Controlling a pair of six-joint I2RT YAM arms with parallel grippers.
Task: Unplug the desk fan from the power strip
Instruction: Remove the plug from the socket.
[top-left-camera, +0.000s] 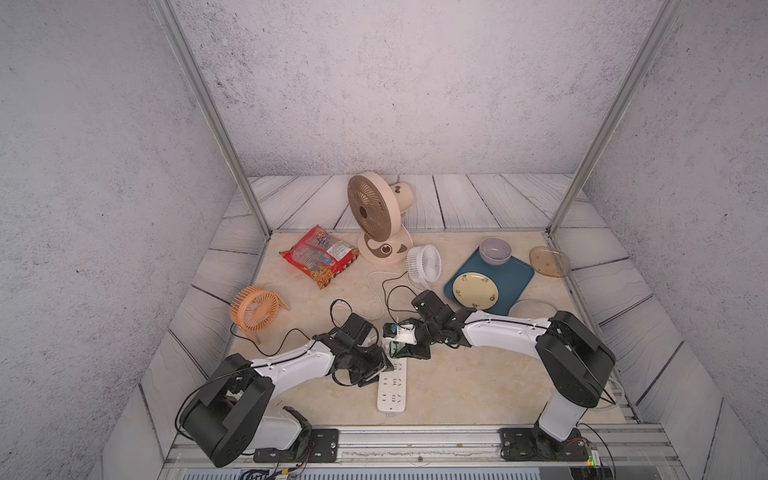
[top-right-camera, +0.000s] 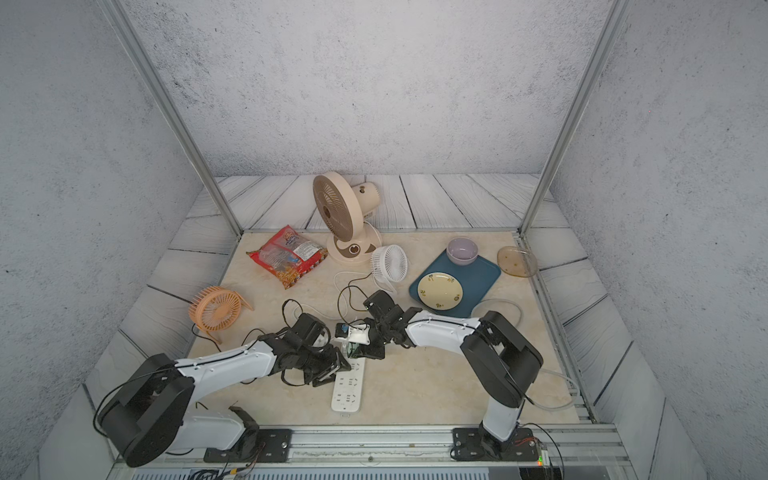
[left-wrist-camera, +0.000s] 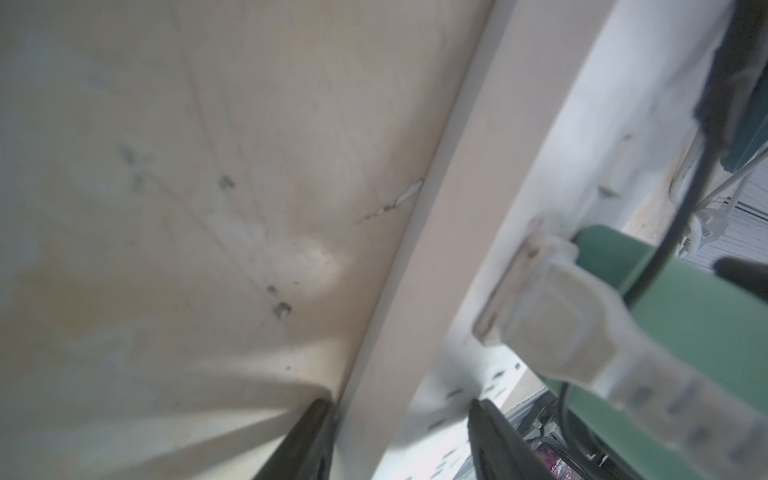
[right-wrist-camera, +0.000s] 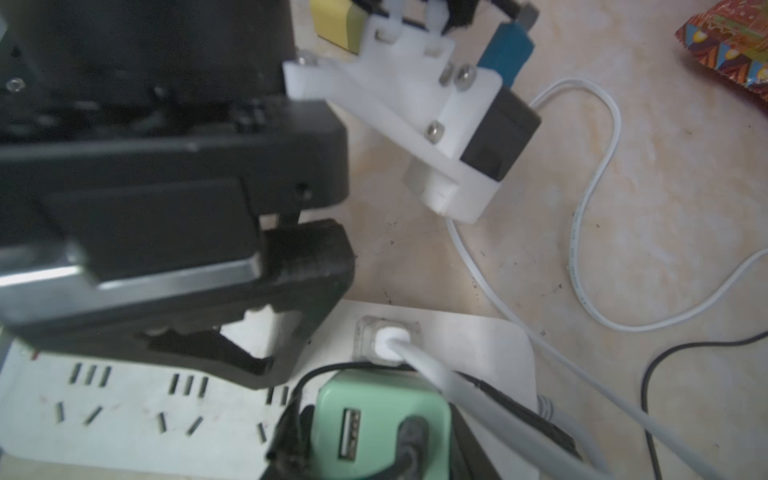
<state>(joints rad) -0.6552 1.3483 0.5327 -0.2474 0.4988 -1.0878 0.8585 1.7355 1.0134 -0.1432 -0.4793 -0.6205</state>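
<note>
While the left gripper (left-wrist-camera: 399, 409) straddles the power strip (top-left-camera: 391, 388), one finger on either side, whether the fingers press it cannot be determined. The power strip lies at lower centre in both top views. The right gripper (right-wrist-camera: 386, 419) pinches the green adapter (right-wrist-camera: 365, 395) at the power strip's upper end.

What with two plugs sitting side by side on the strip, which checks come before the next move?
1. Right tool around the green adapter: ok, a finger on each side.
2. Left tool steadying the power strip: cannot tell; fingers straddle it, firm contact unclear.
3. Adapter seated in the strip: ok, not yet out.
4. White plug, white cable clear of the right tool: not ok, cable crosses one finger.
5. Which fan the adapter's black cable feeds: cannot tell.
</note>
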